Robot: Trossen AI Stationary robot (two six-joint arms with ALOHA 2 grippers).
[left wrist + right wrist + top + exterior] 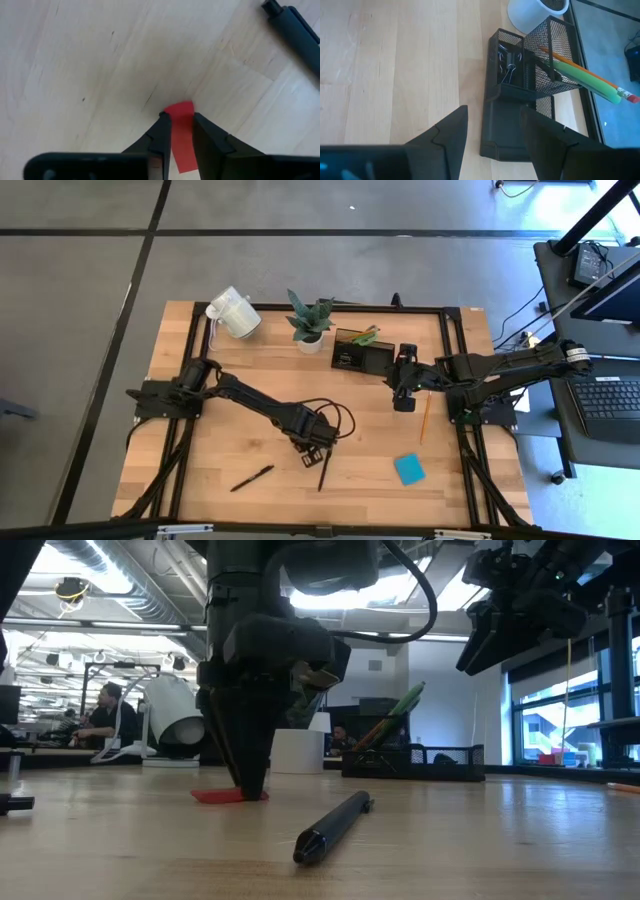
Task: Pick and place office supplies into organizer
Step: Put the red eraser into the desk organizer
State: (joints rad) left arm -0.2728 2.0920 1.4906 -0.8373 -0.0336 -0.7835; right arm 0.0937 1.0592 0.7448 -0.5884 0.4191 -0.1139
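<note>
A small flat red block (182, 106) lies on the wooden table near its middle. My left gripper (180, 116) stands over it, fingers pointing down (250, 788), shut on it. A black pen (325, 470) lies just beside it and another pen (252, 478) farther left. A yellow pencil (426, 418) and a blue sticky pad (408, 469) lie to the right. The black mesh organizer (360, 352) stands at the far side and holds a green item, an orange pencil and black clips (509, 70). My right gripper (494, 109) hovers open next to it, raised off the table (490, 640). My left gripper pinches the red block between its two fingers, one finger on each long side (181, 132). The fingers come from above, pointing down. The block lies flat on the table (222, 796), and its free end sticks out past the fingertips.
A white desk lamp stands at the far left of the table, and a potted plant (310, 320) stands beside the organizer. Black rails (455, 370) run along the table's sides. Bare wood lies at the left and the near right.
</note>
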